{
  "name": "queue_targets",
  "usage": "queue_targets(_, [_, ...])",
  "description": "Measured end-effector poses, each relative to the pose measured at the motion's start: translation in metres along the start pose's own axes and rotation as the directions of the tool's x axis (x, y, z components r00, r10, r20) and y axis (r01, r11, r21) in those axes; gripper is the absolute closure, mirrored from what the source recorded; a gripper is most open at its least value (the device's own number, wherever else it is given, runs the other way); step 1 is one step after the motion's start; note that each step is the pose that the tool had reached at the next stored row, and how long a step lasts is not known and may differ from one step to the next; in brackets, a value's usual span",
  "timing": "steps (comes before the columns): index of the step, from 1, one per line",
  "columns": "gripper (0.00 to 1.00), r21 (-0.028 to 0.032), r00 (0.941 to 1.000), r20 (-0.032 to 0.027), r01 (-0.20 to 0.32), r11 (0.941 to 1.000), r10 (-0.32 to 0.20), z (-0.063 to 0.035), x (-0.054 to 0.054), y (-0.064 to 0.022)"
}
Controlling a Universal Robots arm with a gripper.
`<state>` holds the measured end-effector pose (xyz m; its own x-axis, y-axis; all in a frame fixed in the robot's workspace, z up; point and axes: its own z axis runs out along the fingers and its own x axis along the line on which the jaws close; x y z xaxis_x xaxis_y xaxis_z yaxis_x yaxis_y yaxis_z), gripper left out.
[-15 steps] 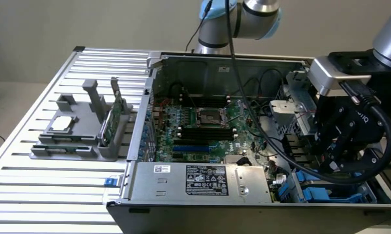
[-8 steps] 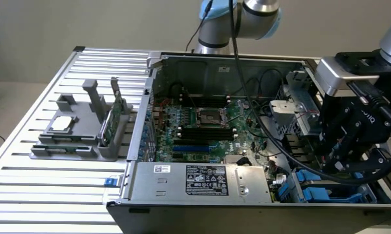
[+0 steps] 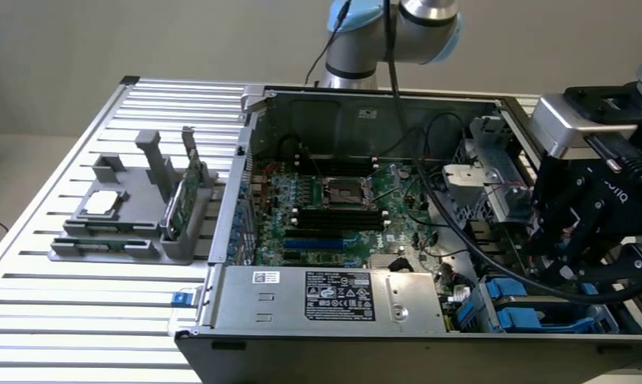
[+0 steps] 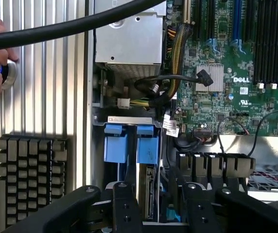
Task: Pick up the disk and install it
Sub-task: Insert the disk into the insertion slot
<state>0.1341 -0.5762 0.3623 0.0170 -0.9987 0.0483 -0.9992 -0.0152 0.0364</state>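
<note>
Black robot gripper (image 4: 158, 196) hung over the open grey metal computer case (image 3: 352, 120), jaws apart. Silver blue-framed disk (image 4: 149, 191) sat edge-up in the case's drive bay (image 4: 129, 120); can't tell if the fingers touch it.

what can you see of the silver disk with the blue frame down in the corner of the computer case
The flat silver metal disk in its blue plastic frame stands on edge in a narrow bay at a corner of the open dark computer case, near the grey power supply box. Its thin edge faces the wrist camera: bare metal with a dark connector strip, a blue tab at its end. The black tool hangs over it, jaws apart; contact cannot be told.
</note>
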Motion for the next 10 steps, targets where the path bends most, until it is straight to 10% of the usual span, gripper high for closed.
queue_targets(10, [0.6, -0.0001, 1.0, -0.0068, 0.0, 1.0, 0.0, -0.0002, -0.0002, -0.0073])
